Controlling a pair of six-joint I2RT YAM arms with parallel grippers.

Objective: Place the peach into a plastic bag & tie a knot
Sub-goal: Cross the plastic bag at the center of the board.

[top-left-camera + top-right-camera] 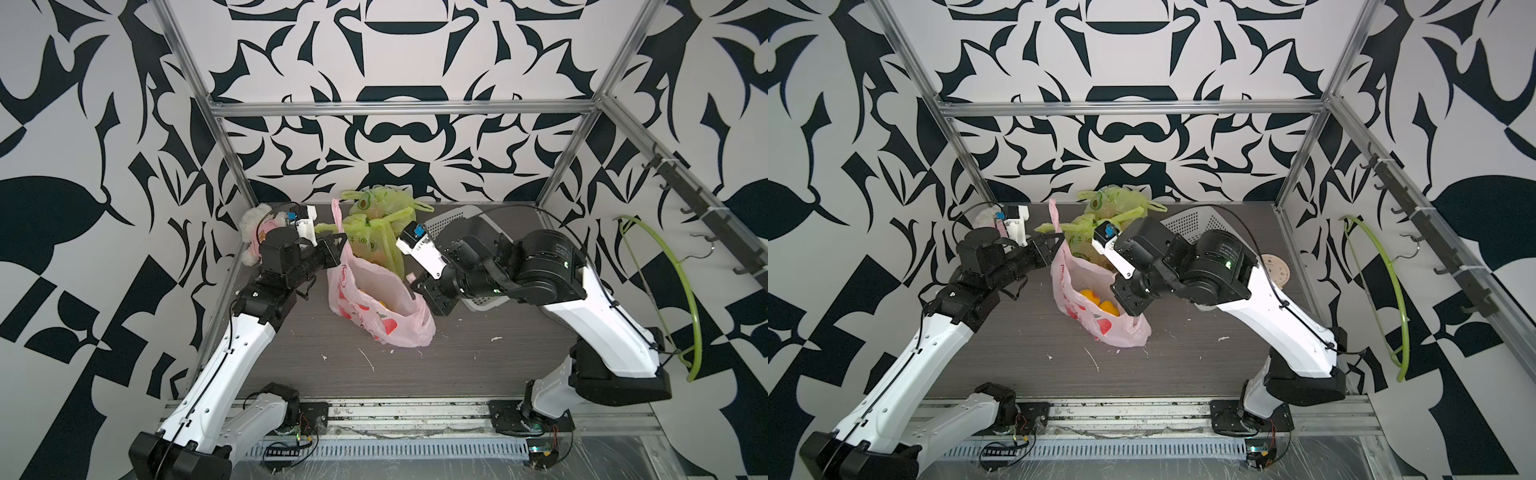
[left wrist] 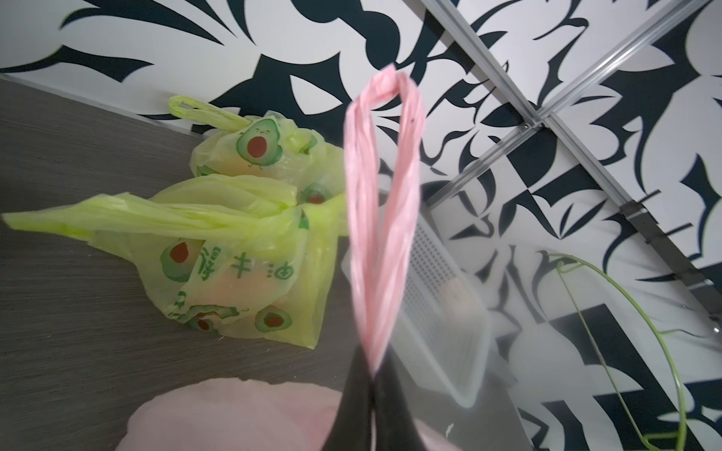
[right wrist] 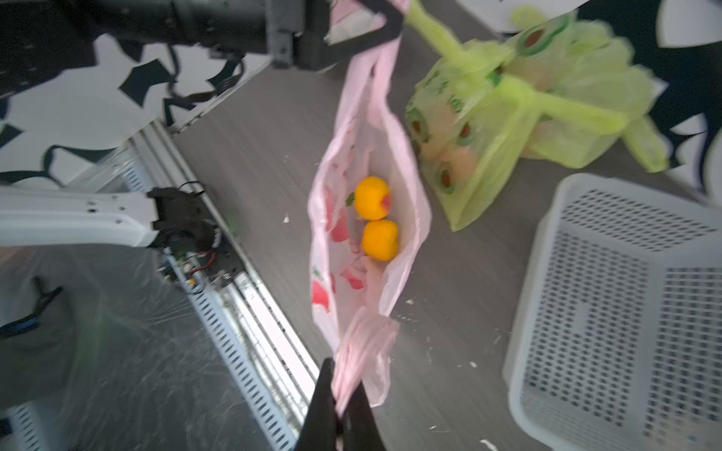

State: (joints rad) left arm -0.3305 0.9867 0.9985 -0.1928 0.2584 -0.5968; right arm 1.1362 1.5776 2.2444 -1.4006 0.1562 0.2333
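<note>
One wood-grain counter (image 1: 478, 365) carries every item. The pink plastic bag (image 1: 374, 309) stands at centre frame in both top views, with its base on the counter and its mouth open upward. Green avocado-print bags (image 1: 380, 220) lie just above it in the frame. A white perforated basket (image 3: 625, 293) fills the right side of the right wrist view, apart from the pink plastic bag.

**End effector state**
- Left end effector (image 2: 374, 380): clenched on the left handle loop (image 2: 385, 218). The loop rises as a twisted strip from the jaws at lower centre of the left wrist view.
- Right end effector (image 3: 340, 394): clenched on the right handle loop (image 3: 363, 343). The loop is bunched between the jaws at lower centre of the right wrist view.

Together the two grips stretch the bag mouth into a long slit.

**Task item**
Two yellow-orange peaches (image 3: 372, 198) lie at the bottom of the bag, one just below the other at centre of the right wrist view.

**Progress**
- Loading appears complete, since the fruit is inside the bag.
- Both handles are secured.
- No knot is formed.
- Left to do, by this assessment: cross the two loops, pass one under the other, and pull tight.
</note>
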